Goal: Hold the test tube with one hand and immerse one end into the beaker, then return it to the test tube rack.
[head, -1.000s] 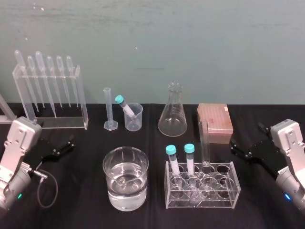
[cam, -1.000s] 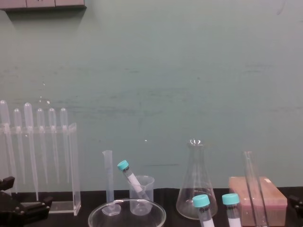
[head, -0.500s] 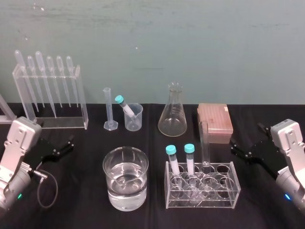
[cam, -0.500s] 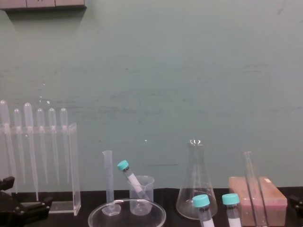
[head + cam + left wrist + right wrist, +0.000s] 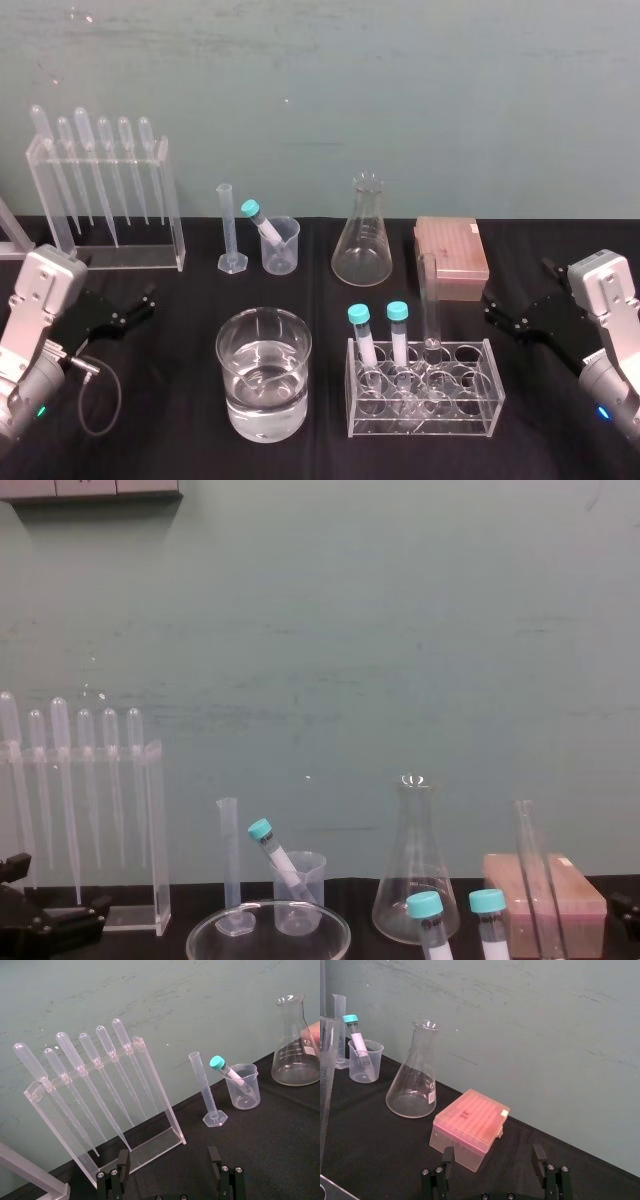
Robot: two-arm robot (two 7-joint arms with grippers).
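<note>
All things stand on 1 black bench (image 5: 170, 440). The beaker (image 5: 263, 375), about half full of clear liquid, is near the front, just beside the clear test tube rack (image 5: 425, 398), on its left side. The test tube (image 5: 429, 300) stands upright in a back hole of this rack, next to 2 cyan-capped tubes (image 5: 360, 335). The right gripper (image 5: 497, 307) rests low near the rack, its fingers apart and empty. The left gripper (image 5: 135, 305) is parked the same way, well apart from the rack. I judge that the grasp is not yet begun. The right gripper should take the tube high, above the caps, close gently on the thin glass, and lift straight up before it moves over the beaker.
</note>
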